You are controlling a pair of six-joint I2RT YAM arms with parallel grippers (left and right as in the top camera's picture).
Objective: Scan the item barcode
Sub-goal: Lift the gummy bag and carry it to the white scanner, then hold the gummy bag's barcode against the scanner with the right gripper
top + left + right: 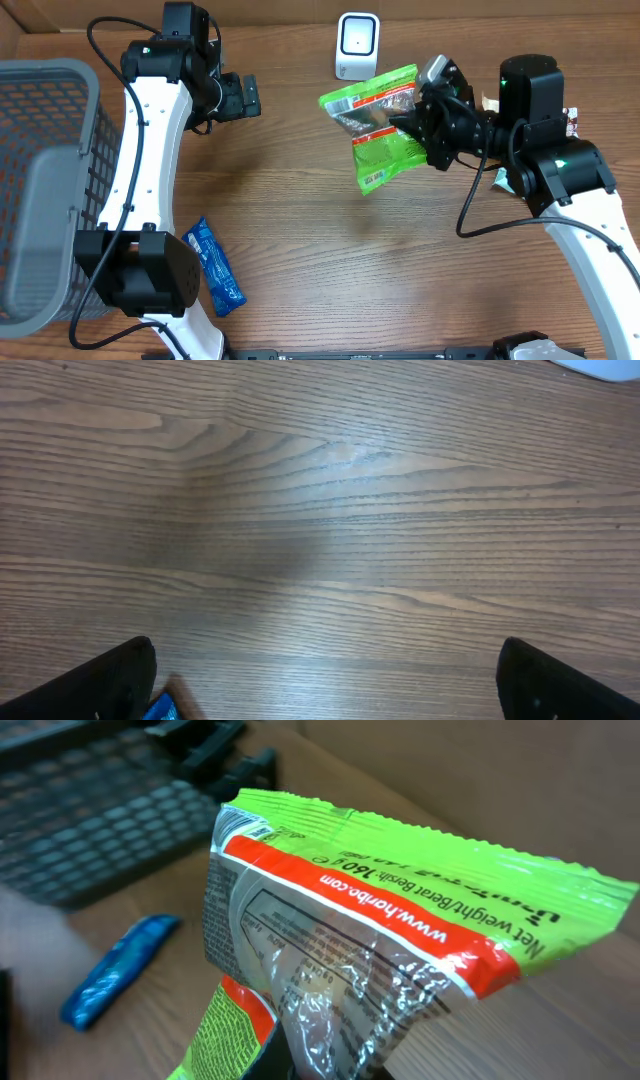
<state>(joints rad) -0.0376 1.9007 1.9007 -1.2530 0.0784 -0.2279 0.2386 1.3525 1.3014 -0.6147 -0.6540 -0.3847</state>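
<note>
Green snack bag (375, 130) pinched in the closed right tool (412, 124), held above the counter (300, 200) near the white scanner (356, 46). Left tool (248, 97) spread wide and empty, well apart from the bag.

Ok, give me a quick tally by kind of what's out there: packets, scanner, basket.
Snack packets: 3 (green bag held up off the table, blue packet lying on the table, another partly hidden behind the right arm)
Scanner: 1 (white scanner at the far edge)
Basket: 1 (grey basket)
Total: 5 that I can make out.
</note>
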